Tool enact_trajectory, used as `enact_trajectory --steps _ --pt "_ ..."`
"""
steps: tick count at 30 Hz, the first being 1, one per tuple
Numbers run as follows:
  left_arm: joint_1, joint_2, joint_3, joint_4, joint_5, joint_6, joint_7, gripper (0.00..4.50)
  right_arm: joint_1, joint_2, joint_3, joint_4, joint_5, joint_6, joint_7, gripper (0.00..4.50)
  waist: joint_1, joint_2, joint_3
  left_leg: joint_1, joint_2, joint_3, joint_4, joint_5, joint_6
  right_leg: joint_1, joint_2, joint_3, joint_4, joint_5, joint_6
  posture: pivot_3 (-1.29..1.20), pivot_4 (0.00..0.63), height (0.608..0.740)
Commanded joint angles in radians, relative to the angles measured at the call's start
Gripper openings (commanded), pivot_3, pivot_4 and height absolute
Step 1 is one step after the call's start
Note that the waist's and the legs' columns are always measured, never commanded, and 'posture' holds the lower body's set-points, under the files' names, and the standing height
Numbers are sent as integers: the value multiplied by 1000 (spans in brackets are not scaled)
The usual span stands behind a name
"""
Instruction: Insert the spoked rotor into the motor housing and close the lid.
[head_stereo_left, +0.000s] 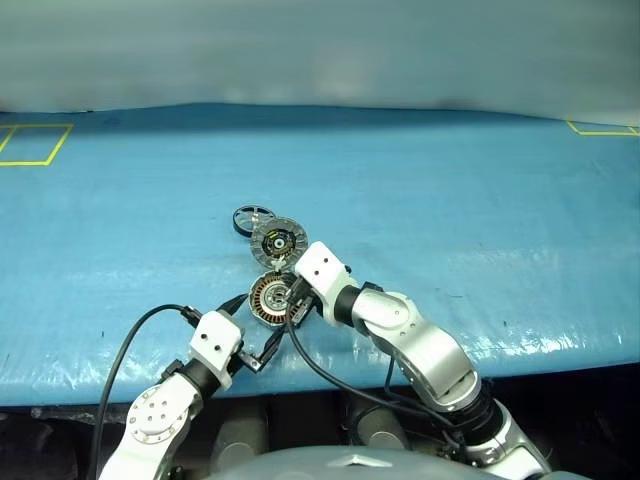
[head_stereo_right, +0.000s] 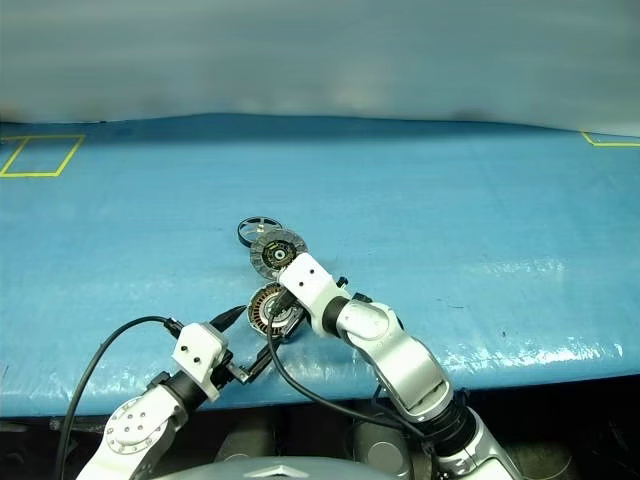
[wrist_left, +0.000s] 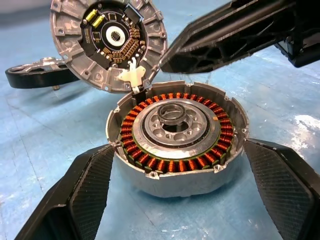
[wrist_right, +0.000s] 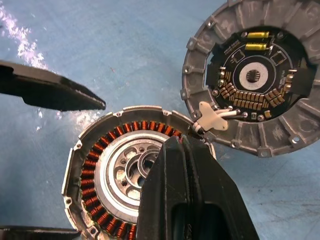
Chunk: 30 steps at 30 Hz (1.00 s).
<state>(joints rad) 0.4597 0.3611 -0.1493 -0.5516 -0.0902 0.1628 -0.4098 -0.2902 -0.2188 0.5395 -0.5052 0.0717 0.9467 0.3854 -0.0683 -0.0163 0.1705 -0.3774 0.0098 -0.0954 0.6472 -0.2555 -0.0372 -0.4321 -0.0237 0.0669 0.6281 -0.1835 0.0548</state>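
The motor housing, a silver cup ringed with copper windings, stands on the blue table in front of me. My left gripper is open, one finger on each side of the housing. My right gripper is shut with nothing between its fingers. Its tip rests at the housing's far rim, by a white wire connector. The lid lies just past the housing with its black circuit face up, joined to it by the white wires. The spoked rotor, a thin dark ring, lies beyond the lid.
The blue table stretches wide around the parts. Yellow tape marks sit at its far left and far right corners. Black cables trail from my left wrist near the front edge.
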Motion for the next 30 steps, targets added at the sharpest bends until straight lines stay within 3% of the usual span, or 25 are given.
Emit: enact_trajectory --steps 1,30 --pt "-3 -3 -8 -9 3 -31 -2 4500 -57 -5 28 -43 -6 53 6 26 0 0 0 0 0 0 0 0 0 0 0 0 0 0 0 0 150 740" --pt "25 -19 -28 11 8 -54 16 4500 -94 6 86 20 38 148 31 26 0 0 0 0 0 0 0 0 0 0 0 0 0 0 0 0 150 740"
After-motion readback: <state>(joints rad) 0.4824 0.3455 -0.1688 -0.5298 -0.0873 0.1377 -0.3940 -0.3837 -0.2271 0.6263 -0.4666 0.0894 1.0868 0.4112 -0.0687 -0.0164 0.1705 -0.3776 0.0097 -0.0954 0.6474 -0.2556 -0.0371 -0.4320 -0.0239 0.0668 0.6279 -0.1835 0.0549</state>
